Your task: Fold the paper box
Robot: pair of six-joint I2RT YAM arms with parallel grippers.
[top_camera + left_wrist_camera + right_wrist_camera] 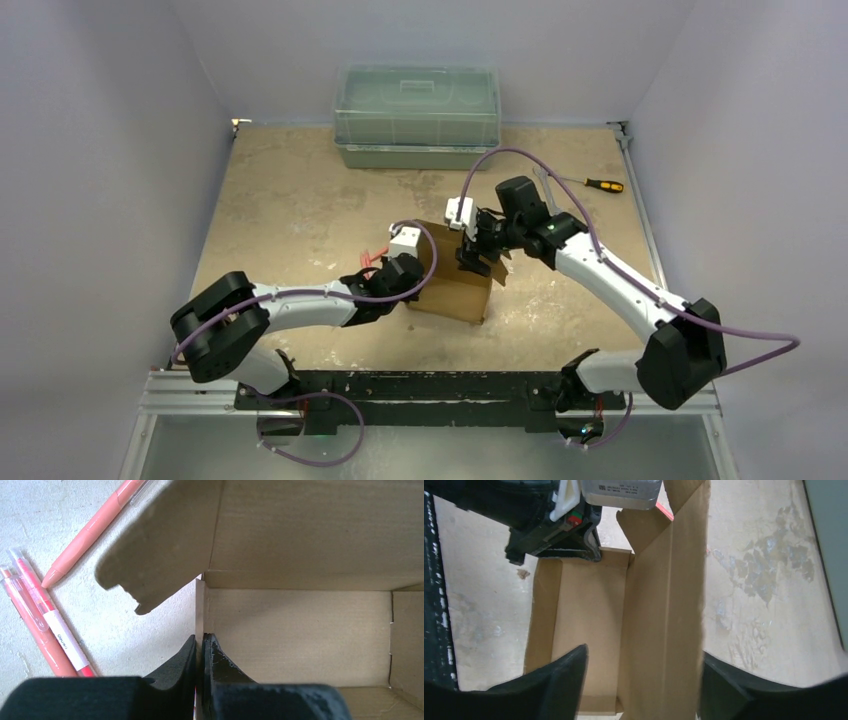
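The brown paper box (455, 283) stands half-formed in the middle of the table, walls raised and open on top. My left gripper (412, 280) is shut on the box's left end wall (200, 610), one finger inside and one outside. A rounded flap (150, 555) hangs over the wall. My right gripper (475, 250) is open above the box's far side, its fingers (559, 680) straddling the tall lid panel (669, 605) without touching it. The box floor (584, 630) shows between them.
A green translucent bin (417, 115) stands at the back. A screwdriver (590, 184) lies at the back right. Several pink pens (45, 620) lie on the table left of the box, close to my left gripper.
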